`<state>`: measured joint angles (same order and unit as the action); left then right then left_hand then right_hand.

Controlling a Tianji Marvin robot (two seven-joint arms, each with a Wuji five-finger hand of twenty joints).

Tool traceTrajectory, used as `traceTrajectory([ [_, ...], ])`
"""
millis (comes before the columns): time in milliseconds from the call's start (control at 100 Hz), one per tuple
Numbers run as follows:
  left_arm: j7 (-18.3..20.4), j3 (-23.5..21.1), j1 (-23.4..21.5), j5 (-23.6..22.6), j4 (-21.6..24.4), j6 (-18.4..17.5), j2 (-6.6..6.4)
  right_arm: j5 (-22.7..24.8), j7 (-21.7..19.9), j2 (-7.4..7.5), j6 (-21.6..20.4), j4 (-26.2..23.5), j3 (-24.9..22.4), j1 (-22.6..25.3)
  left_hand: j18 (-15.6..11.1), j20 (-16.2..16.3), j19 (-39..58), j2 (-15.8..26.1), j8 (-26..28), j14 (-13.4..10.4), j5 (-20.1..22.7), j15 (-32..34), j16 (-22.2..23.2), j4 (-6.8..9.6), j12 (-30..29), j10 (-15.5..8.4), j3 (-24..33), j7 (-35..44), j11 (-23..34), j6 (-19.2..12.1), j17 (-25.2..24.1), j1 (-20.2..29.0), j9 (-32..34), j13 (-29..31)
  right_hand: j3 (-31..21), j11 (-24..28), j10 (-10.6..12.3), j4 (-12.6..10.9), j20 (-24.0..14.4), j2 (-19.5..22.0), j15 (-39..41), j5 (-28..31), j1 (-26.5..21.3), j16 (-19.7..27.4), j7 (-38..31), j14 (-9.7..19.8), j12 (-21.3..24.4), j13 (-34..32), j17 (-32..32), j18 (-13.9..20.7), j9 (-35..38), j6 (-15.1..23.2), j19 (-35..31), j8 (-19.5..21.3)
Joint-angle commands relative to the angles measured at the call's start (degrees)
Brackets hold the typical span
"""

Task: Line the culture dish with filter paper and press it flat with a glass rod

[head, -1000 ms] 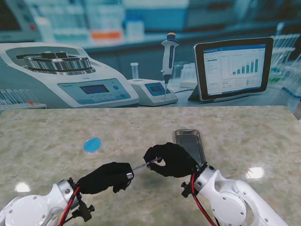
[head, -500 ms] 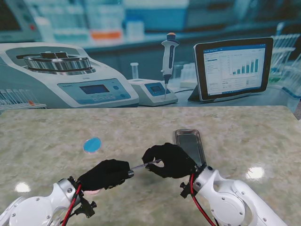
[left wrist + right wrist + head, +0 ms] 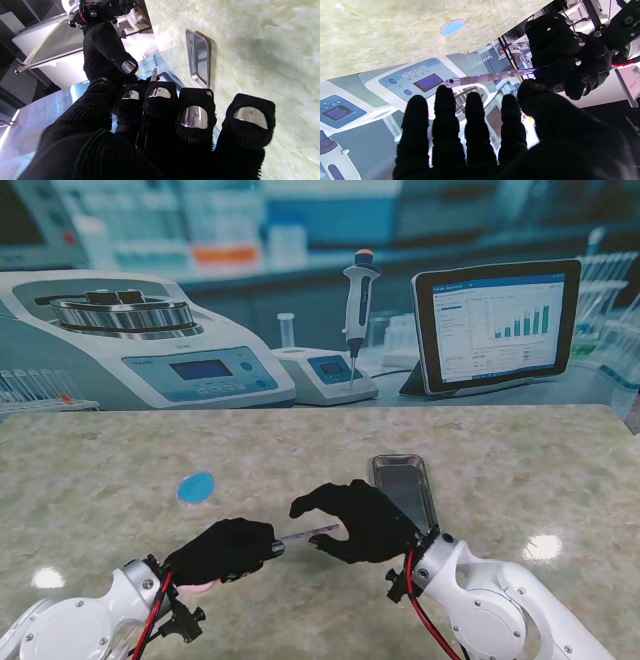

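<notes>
My left hand (image 3: 225,548) is shut on one end of the glass rod (image 3: 308,534), which points to the right, level above the table. My right hand (image 3: 355,520) is open around the rod's free end, index finger stretched out and thumb underneath, not pinching it. In the right wrist view the rod (image 3: 490,76) runs from the left hand (image 3: 565,62) to just past my straightened right fingers (image 3: 445,112). The left wrist view shows only the rod's tip (image 3: 154,73) beyond my curled fingers (image 3: 160,100). A blue round disc (image 3: 197,487) (image 3: 453,26) lies on the table to the left, farther from me than the left hand.
A shallow metal tray (image 3: 405,485) (image 3: 198,57) lies on the marble table (image 3: 520,470) just beyond my right hand. The printed lab backdrop (image 3: 300,310) stands along the table's far edge. A small pinkish thing (image 3: 205,586) peeks out beneath the left hand.
My right hand has opened its pinch and spread its fingers off the rod. The left hand, now holding the rod alone, has moved slightly farther from me.
</notes>
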<state>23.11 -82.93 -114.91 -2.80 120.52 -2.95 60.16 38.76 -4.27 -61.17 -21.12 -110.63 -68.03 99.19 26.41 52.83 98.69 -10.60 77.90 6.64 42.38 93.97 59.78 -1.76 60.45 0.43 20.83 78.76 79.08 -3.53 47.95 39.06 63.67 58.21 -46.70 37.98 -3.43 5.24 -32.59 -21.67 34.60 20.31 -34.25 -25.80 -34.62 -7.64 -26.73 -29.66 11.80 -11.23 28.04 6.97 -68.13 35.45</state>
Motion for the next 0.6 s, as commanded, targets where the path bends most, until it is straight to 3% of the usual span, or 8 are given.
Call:
traceTrajectory([
  [0, 0.1, -0.1, -0.3, 0.2, 0.3, 0.3, 0.12, 0.3, -0.6, 0.12, 0.2, -0.8, -0.1, 0.7, -0.5, -1.8, 7.5, -0.7, 2.0, -3.3, 2.2, 3.6, -0.6, -1.11, 1.3, -5.4, 1.5, 2.8, 4.1, 4.9, 2.0, 0.0, 2.2, 2.3, 0.8, -2.4, 1.0, -1.5, -0.8, 1.2, -3.5, -3.3, 2.4, 1.4, 2.9, 0.2, 1.9, 3.6, -2.8, -1.3, -3.1, -0.8, 2.9, -0.1],
  [240, -0.6, -0.4, -0.3, -0.3, 0.2, 0.2, 0.27, 1.0, -0.1, -0.01, 1.6, -2.3, -1.5, 2.7, -0.5, -2.1, 7.9, -0.6, 2.3, -3.2, 2.5, 3.9, -0.9, -1.11, 1.2, -5.4, 1.6, 3.0, 4.3, 5.0, 2.4, -0.1, 2.6, 2.7, 7.1, -7.4, 0.6, -1.7, 1.6, 2.9, -11.2, -6.5, 6.2, 4.7, 7.5, 0.9, 5.7, 10.0, -8.7, -2.1, -7.9, -1.9, 10.4, -1.3],
  [590, -3.4, -0.7, -0.2, -4.3, -0.2, -1.0, 0.65, 0.4, 3.6, -0.9, 5.8, -3.6, -3.6, 7.1, -0.3, -2.3, 8.0, -0.5, 2.4, -3.1, 2.6, 4.0, -1.0, -1.1, 1.2, -5.4, 1.6, 3.0, 4.3, 4.8, 2.4, -0.2, 2.6, 2.7, 12.1, -12.7, 0.8, -2.3, 6.8, 5.4, -18.5, -8.7, 6.7, 9.1, 11.9, 3.3, 9.1, 15.3, -14.1, -1.6, -11.4, -2.3, 19.9, -3.2],
])
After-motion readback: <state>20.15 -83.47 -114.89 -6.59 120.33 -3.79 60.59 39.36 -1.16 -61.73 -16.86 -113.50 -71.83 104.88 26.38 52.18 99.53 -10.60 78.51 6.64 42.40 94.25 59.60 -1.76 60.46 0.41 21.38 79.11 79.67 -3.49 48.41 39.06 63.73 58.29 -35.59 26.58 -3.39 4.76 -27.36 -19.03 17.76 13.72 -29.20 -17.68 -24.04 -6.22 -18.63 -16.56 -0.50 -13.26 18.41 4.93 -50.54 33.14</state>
